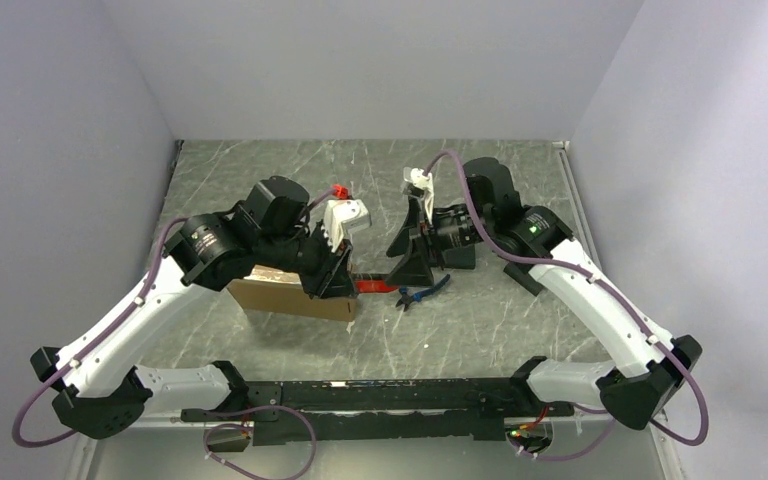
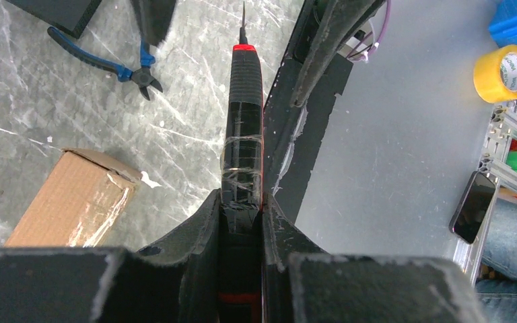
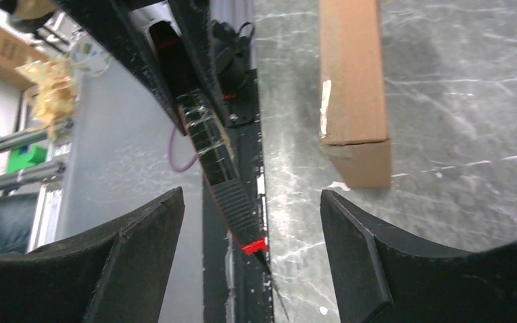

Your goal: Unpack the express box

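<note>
The express box (image 1: 285, 294) is a flat brown cardboard carton lying closed on the table under my left arm. It also shows in the left wrist view (image 2: 74, 200) and in the right wrist view (image 3: 352, 87), with clear tape on its end. My left gripper (image 1: 338, 280) (image 2: 242, 202) is shut on a black cutter knife (image 2: 244, 114) with a red tip (image 1: 370, 286); its blade points away from the box, just past the box's right end. My right gripper (image 1: 415, 262) (image 3: 250, 202) is open and empty, facing the knife (image 3: 225, 182) from the right.
Blue-handled pliers (image 1: 422, 293) (image 2: 118, 66) lie on the table right of the knife tip. A black rail (image 1: 380, 410) runs along the near table edge. A yellow tape roll (image 2: 503, 73) and a phone (image 2: 474, 205) lie beyond the table.
</note>
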Motion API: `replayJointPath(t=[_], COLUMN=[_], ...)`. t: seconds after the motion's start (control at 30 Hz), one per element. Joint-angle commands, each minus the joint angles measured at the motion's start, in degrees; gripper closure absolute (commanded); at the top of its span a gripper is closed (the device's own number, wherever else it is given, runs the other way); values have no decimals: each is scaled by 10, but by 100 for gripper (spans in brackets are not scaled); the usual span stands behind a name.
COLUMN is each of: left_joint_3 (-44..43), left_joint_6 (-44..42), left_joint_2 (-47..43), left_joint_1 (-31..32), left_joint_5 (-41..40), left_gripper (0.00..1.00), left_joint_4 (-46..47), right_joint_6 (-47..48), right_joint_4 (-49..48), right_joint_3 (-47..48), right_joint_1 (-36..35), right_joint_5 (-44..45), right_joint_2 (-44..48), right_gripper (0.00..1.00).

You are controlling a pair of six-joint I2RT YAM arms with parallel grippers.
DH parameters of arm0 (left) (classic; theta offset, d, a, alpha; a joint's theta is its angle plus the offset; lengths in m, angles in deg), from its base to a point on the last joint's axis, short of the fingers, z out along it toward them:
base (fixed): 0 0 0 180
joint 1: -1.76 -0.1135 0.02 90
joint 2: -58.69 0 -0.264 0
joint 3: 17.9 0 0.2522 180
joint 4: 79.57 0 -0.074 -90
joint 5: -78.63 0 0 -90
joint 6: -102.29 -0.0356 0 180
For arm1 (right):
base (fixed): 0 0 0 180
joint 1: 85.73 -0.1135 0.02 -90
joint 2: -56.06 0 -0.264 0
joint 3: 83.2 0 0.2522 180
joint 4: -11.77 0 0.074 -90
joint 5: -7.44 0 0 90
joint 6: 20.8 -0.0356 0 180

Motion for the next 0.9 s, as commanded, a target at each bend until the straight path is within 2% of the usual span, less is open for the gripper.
replayJointPath(t=[0.0, 0.13, 0.3, 0.43, 0.53, 0.67, 0.7, 0.73, 0.77, 0.83, 0.87], left_joint_3=[-17, -23, -28, -42, -54, -59, -62, -68, -76, -88, -90], left_joint_6=[-24, -28, -21, -10, 2, 17, 25, 39, 55, 95, 113], left_joint_2=[-3, 6, 11, 16, 18, 10, 7, 6, 3, -3, -9], left_joint_1=[0, 0, 0, -1, -1, -1, -1, -1, -4, -12, -16], left_joint_5=[23, 23, 41, 48, 65, 48, 35, 20, 9, -2, -7], left_gripper=[100, 100, 100, 100, 100, 100, 100, 94, 82, 49, 39], left_joint_4=[21, 22, 33, 36, 41, 47, 49, 52, 60, 91, 109], right_joint_6=[-36, -88, -97, -88, -71, -86, -101, -118, -133, -172, -200], right_joint_4=[-54, -119, -140, -132, -118, -144, -164, -189, -211, -270, -307], right_joint_3=[-16, -53, -70, -73, -74, -88, -97, -108, -119, -144, -159], right_joint_1=[-1, -2, -7, -14, -20, -21, -20, -19, -19, -18, -17], right_joint_5=[-99, -141, -144, -138, -120, -95, -84, -71, -58, -28, -13], right_joint_2=[10, 6, 9, 8, 5, 18, 27, 36, 46, 70, 86], right_gripper=[26, 38, 39, 45, 62, 100, 100, 100, 100, 100, 100])
